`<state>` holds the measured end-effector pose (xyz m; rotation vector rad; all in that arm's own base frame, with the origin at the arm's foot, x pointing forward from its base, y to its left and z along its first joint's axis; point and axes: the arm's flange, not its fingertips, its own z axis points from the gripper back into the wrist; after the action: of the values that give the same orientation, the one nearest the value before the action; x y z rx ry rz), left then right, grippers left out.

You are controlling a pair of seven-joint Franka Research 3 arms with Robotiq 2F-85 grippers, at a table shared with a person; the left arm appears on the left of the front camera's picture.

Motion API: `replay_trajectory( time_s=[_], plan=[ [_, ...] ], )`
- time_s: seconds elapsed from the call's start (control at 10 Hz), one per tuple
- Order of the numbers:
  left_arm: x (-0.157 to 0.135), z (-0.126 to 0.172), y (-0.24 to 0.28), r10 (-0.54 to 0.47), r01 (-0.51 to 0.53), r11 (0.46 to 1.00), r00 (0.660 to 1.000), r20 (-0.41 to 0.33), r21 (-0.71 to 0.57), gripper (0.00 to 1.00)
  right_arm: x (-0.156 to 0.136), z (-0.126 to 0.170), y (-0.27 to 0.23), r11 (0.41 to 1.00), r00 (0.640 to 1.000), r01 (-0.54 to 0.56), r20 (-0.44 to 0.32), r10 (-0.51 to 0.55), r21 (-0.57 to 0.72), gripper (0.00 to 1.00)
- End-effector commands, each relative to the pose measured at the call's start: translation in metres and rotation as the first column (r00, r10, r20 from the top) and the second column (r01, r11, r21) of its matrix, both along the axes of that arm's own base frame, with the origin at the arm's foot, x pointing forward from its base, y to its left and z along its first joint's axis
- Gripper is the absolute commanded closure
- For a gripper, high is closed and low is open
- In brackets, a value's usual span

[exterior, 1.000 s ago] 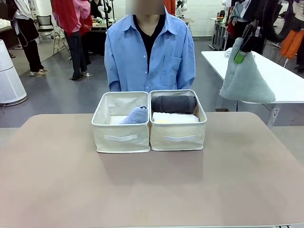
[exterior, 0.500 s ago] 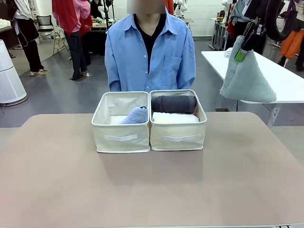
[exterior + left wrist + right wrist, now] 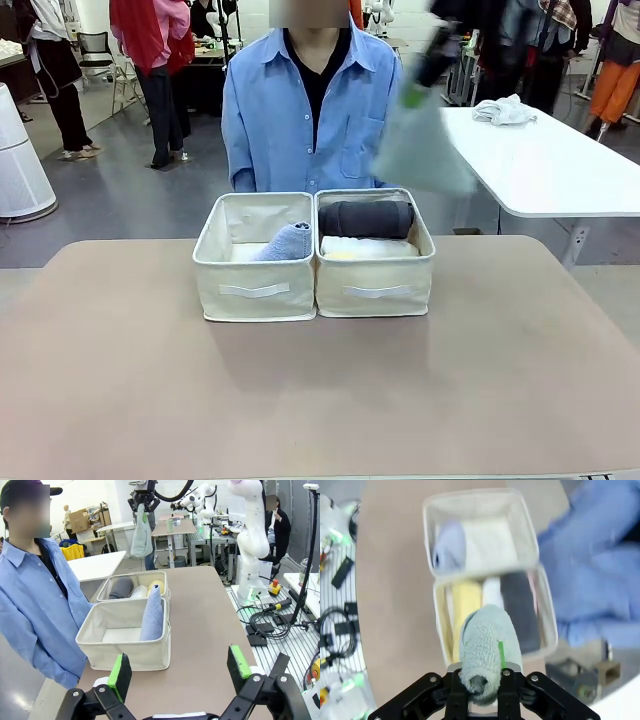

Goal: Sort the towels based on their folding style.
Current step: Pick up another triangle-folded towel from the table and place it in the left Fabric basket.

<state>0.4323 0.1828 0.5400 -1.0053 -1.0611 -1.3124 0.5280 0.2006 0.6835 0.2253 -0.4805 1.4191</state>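
Right wrist view: right end effector [image 3: 481,682] clamped on fluffy teal terry cone [image 3: 487,632]; left end effector [image 3: 179,662] spread apart.

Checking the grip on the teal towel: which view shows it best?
Right wrist view: the teal towel sits close, pinched by the right gripper. Front view blurs it; left wrist view shows it small, far off.

No lettering, label or number is legible.
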Motion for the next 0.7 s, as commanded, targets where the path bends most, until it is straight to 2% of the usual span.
replay_trajectory(
  time_s=[0.0, 0.2, 0.3, 0.6],
  plan=[
    [-0.002, 0.002, 0.001, 0.002, -0.002, 1.000, 1.000, 0.000, -0.004, 0.00, 0.031, 0.002, 0.067, 0.994, 0.997, -0.079, -0.005, 0.079, 0.076, 0.81],
    [-0.002, 0.002, 0.001, 0.002, -0.002, 1.000, 1.000, 0.000, -0.004, 0.00, 0.046, -0.009, 0.121, 0.989, 0.994, -0.106, 0.013, 0.105, 0.107, 0.81],
    [-0.002, 0.002, 0.001, 0.002, -0.002, 1.000, 1.000, 0.000, -0.004, 0.00, 0.058, -0.021, 0.146, 0.987, 0.993, -0.112, -0.025, 0.115, 0.115, 0.81],
    [-0.002, 0.002, 0.001, 0.002, -0.002, 1.000, 1.000, 0.000, -0.004, 0.00, 0.068, -0.033, 0.171, 0.982, 0.992, -0.122, -0.027, 0.127, 0.141, 0.81]
  ],
)
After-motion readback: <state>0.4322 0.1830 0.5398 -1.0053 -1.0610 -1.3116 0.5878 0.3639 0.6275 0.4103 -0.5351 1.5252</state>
